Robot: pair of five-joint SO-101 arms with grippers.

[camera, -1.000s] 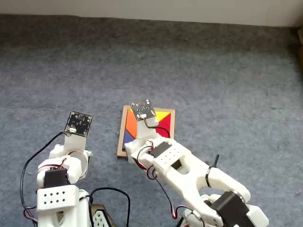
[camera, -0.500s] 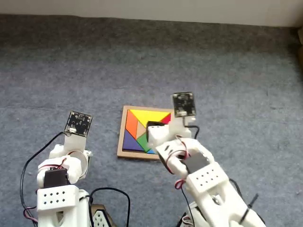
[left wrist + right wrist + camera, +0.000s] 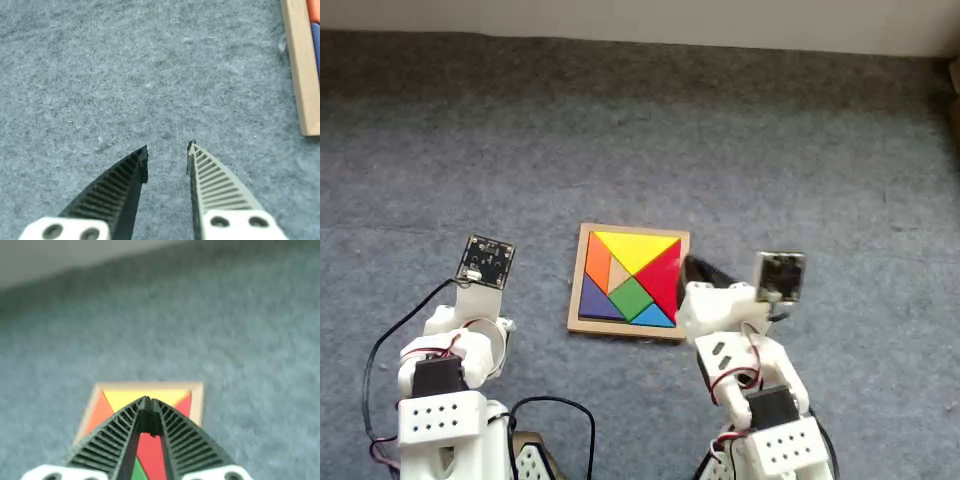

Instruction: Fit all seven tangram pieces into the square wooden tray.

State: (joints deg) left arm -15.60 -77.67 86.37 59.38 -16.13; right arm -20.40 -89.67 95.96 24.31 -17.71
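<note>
The square wooden tray (image 3: 574, 290) lies on the carpet between the arms. It holds the yellow (image 3: 635, 249), orange (image 3: 596, 265), red (image 3: 665, 278), green (image 3: 632, 297), dark blue (image 3: 594, 304), light blue (image 3: 653, 315) and tan (image 3: 617, 274) pieces, flush inside the rim. My right gripper (image 3: 148, 401) is shut on nothing, just off the tray's right edge and pointing over the red piece (image 3: 150, 452). My left gripper (image 3: 167, 148) is open above bare carpet, left of the tray's rim (image 3: 299, 65).
Grey carpet (image 3: 650, 130) covers the whole table out to a pale wall strip at the far edge. The left arm (image 3: 470, 320) stands left of the tray and the right arm (image 3: 750, 360) at its near right.
The right arm swung from above the tray to the right and drew back toward its base, uncovering the filled tray. The left arm stayed still.
</note>
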